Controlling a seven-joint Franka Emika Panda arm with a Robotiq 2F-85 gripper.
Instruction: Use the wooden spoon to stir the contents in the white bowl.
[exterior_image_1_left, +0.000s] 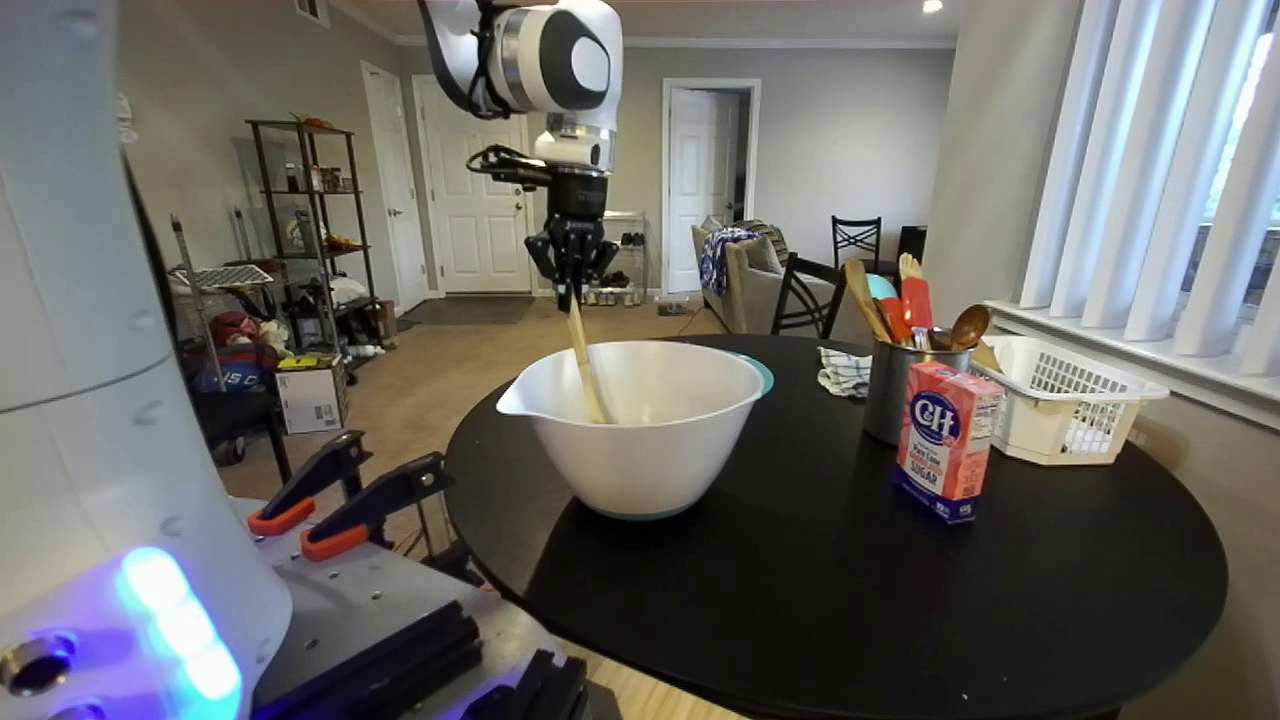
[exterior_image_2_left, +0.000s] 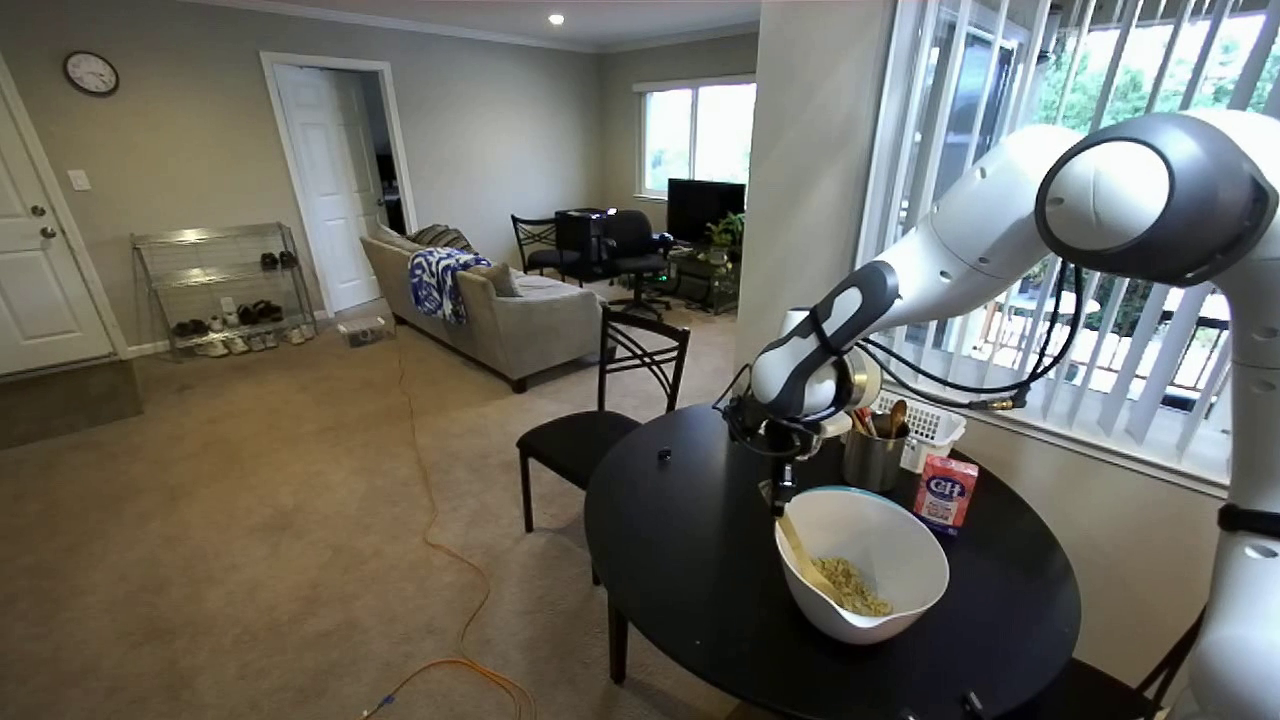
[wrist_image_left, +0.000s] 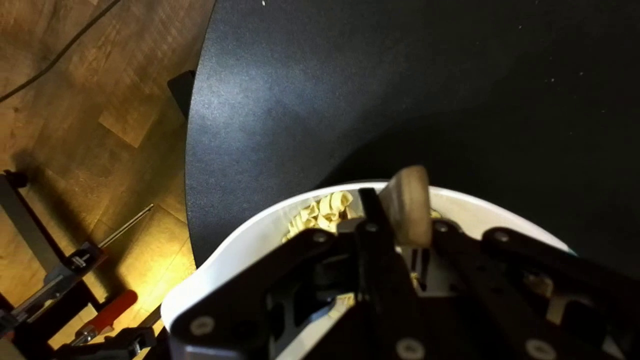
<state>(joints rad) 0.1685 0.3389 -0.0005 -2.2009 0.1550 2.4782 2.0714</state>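
Observation:
My gripper (exterior_image_1_left: 571, 292) is shut on the upper handle of the wooden spoon (exterior_image_1_left: 590, 372), above the rim of the white bowl (exterior_image_1_left: 640, 465). Tilted, the spoon (exterior_image_2_left: 803, 548) reaches down into the bowl, its lower end at the edge of the yellowish pasta (exterior_image_2_left: 852, 588). In the wrist view the handle's end (wrist_image_left: 412, 207) sticks up between the black fingers (wrist_image_left: 371, 205). Curly pasta (wrist_image_left: 322, 212) shows beside them inside the bowl, while the spoon's lower part is hidden there. The bowl stands upright on the black table.
On the round black table (exterior_image_1_left: 850, 580) stand a red-and-white sugar carton (exterior_image_1_left: 948, 440), a metal utensil holder (exterior_image_1_left: 885, 400) with several utensils, and a white lattice basket (exterior_image_1_left: 1060, 425). A folded cloth (exterior_image_1_left: 845, 372) lies behind. Clamps (exterior_image_1_left: 390, 500) sit by the robot base. A chair (exterior_image_2_left: 575, 445) adjoins the table.

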